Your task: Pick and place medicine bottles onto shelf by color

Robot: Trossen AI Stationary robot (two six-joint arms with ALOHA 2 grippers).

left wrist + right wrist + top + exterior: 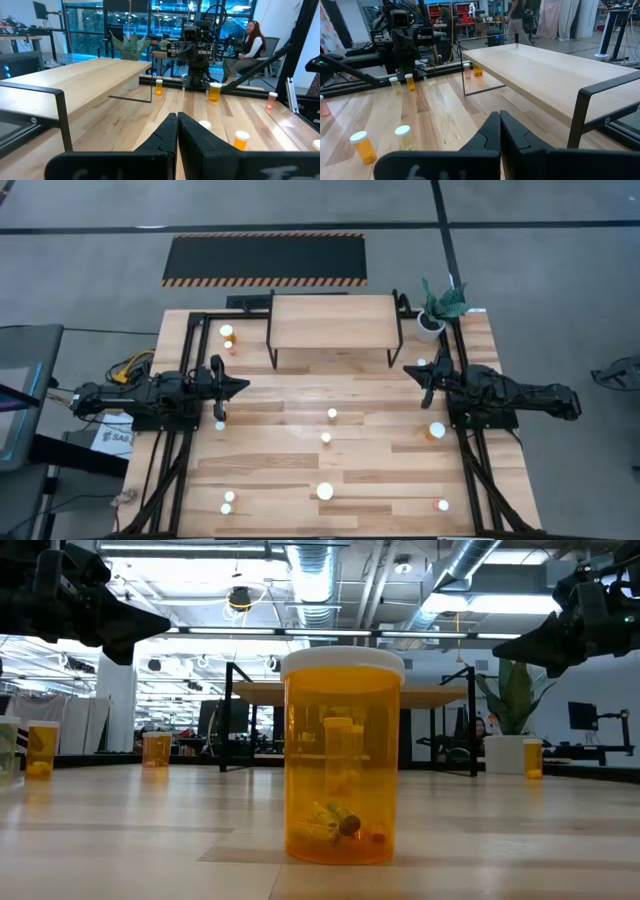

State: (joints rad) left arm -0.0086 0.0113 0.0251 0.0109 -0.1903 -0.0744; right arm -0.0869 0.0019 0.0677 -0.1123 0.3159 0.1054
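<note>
Shelf (333,321) at the worktop's far edge stands bare; bottles (325,491) lie scattered; left gripper (240,386) and right gripper (410,369), fingers pressed together, hold nothing, so sorting seems unstarted

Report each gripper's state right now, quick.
Left gripper: closed, holding nothing, above the table beside the shelf.
Right gripper: closed, holding nothing, at the shelf's other side.
</note>
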